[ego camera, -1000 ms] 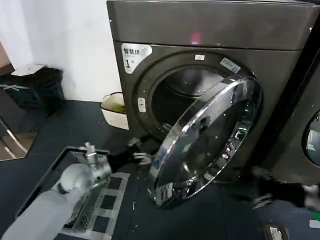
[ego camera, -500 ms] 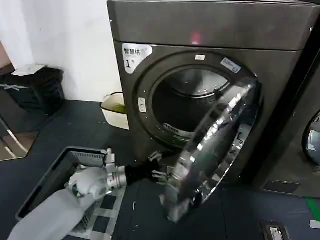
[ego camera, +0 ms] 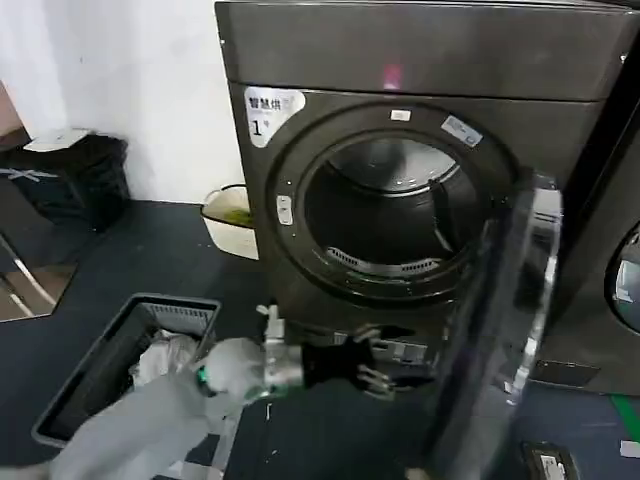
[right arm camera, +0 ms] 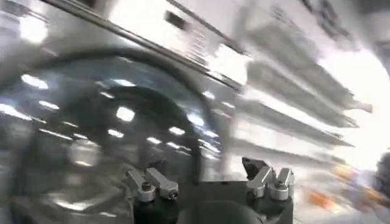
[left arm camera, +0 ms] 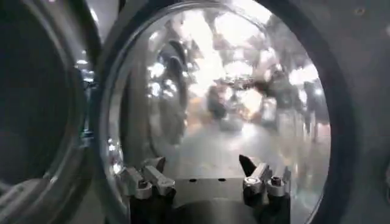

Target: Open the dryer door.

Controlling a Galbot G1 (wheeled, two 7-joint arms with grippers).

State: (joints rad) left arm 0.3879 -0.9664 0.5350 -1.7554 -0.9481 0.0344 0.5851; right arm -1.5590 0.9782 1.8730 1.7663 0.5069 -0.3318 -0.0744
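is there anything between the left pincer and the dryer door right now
Nothing visible. The left pincer is open, low in front of the dryer, right beside the inner side of the dryer door. The left wrist view shows the door's glass directly beyond the fingertips, with no object between.

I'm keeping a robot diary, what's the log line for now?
dryer door: swung wide open | dryer drum exposed | left pincer: open, beside door | right pincer: open

Laundry room: dryer [ego camera: 400, 190], neighbouring machine [ego camera: 610, 270], laundry basket [ego camera: 120, 360].
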